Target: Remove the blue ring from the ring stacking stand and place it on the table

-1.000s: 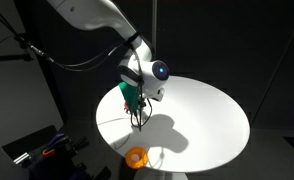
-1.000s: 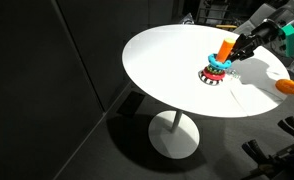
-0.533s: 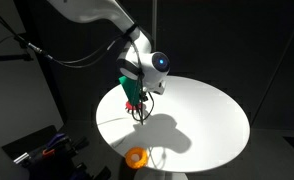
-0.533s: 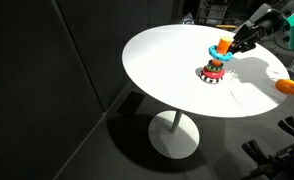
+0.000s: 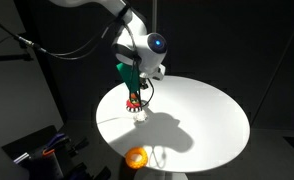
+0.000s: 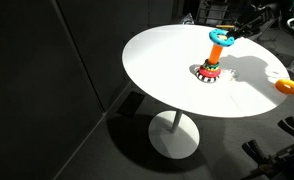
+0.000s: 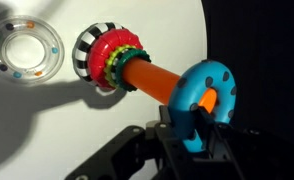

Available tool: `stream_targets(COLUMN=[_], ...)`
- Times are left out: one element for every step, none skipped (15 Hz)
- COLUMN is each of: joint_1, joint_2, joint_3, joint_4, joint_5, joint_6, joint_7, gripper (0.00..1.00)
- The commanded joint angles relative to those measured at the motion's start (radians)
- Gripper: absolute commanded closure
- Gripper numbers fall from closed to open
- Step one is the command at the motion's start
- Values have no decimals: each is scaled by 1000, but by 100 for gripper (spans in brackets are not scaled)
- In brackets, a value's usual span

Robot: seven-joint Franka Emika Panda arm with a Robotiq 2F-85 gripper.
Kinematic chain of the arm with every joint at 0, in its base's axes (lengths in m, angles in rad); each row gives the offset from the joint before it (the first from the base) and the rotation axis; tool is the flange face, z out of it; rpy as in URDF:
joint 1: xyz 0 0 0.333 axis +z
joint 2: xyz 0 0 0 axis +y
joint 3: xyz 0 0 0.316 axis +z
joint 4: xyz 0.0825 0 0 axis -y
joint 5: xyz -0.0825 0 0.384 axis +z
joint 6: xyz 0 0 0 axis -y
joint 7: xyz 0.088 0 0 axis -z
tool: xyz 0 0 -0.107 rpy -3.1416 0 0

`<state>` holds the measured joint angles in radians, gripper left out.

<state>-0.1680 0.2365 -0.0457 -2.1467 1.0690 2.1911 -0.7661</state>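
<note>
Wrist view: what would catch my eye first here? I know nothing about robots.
The bright blue ring, pinched by the gripper at the tip of the orange post, stands out most. A red ring sits at the post's foot, and a clear ring lies flat on the white table beside it. In an exterior view, an orange ring lies apart near the table's edge.

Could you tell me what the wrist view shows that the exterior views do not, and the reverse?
Only the wrist view: the coloured beads in the clear plastic ring beside the stand's striped base; the ring itself shows faintly elsewhere. Only the exterior views: a loose orange ring on the round white table and its pedestal. Both: the gripper holding the blue plastic ring at the top of the orange post.
</note>
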Motion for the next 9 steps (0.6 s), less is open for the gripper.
stream_targets(joint_1=[16,17,16,16,15,14,12,11,10], joint_2=[-85,-97,-107,-113,-119,-123,-122,-121,-115], joint_3=[-17,-19,-22,-26,-30,-34,-40,-45,-51], joint_4=[-35,-34,-33,-29,-26,-24,-21,-20,-18], joint_5=[-7,-6,-3,-4,-5,-6,-7,-9,-10], joint_6=[3,4,9,13,20,28,40,50,70], joint_7=[49,57,63,72,78,82,85,88,86], gripper=[90,90,90,90,90,90,90,90,90])
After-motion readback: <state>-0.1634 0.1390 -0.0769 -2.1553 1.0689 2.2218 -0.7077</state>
